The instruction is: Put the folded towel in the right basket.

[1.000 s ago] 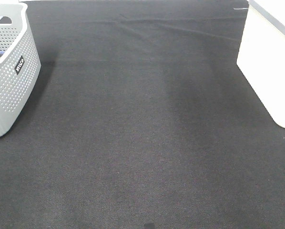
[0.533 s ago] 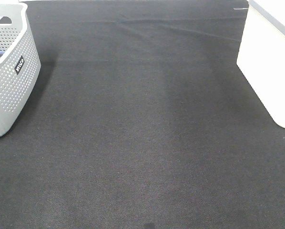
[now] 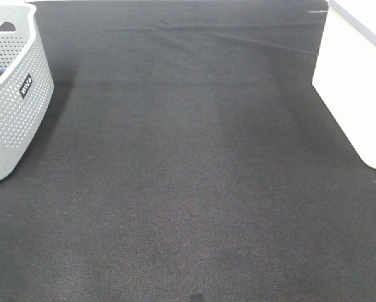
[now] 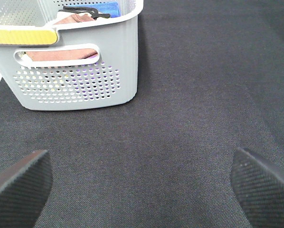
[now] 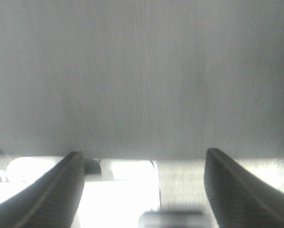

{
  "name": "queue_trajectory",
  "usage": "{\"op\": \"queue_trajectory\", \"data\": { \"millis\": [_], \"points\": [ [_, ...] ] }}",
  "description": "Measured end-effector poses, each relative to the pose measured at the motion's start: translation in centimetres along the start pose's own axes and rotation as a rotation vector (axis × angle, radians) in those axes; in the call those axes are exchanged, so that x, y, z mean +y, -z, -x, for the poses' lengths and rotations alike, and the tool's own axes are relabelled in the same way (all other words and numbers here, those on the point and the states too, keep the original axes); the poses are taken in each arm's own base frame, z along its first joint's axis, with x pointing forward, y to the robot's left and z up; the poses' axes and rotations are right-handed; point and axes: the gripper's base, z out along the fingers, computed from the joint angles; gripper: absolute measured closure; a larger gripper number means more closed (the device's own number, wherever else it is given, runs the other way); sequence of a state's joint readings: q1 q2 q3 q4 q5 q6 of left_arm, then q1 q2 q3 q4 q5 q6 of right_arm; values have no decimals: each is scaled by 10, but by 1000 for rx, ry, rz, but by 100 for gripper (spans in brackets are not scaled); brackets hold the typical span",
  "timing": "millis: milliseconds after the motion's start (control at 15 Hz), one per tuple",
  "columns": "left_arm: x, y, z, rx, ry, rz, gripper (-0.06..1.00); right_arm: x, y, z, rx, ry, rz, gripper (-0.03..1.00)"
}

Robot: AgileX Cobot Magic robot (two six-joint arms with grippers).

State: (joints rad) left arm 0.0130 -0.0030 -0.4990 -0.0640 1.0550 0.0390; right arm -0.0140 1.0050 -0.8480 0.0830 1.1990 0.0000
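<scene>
A dark-clothed counter (image 3: 188, 189) carries a white basket (image 3: 354, 88) at the right edge and a grey perforated basket (image 3: 12, 107) at the left, cloths inside. No folded towel is identifiable. Left tool (image 4: 142, 185) gapes wide and right tool (image 5: 139, 183) is part open, both empty.

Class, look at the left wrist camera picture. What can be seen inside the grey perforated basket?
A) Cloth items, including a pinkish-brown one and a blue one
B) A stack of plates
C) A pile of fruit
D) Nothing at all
A: in the left wrist view the grey basket holds a pinkish-brown cloth and a blue item near its rim.
</scene>
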Motion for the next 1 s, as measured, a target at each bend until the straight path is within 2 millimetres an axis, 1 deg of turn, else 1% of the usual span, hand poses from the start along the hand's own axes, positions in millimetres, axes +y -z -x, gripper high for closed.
{"op": "queue_trajectory", "data": {
  "millis": [133,267,333,400,600,667,800,1000],
  "points": [
    [0,0,0,0,0,0,-2,-3,-13,-35,-26,3,-13,29],
    [0,0,0,0,0,0,-2,-6,-18,-63,-85,24,-32,29],
    [0,0,0,0,0,0,-2,-7,-18,-76,-118,45,-35,29],
    [0,0,0,0,0,0,-2,-7,-16,-85,-161,56,-36,29],
    [0,0,0,0,0,0,-2,-6,2,-105,-358,88,-38,29],
    [0,0,0,0,0,0,-2,-6,10,-116,-438,97,-40,29],
    [0,0,0,0,0,0,-2,-6,19,-129,-544,110,-42,29],
    [0,0,0,0,0,0,-2,-6,25,-148,-685,125,-46,29]
  ]
}}
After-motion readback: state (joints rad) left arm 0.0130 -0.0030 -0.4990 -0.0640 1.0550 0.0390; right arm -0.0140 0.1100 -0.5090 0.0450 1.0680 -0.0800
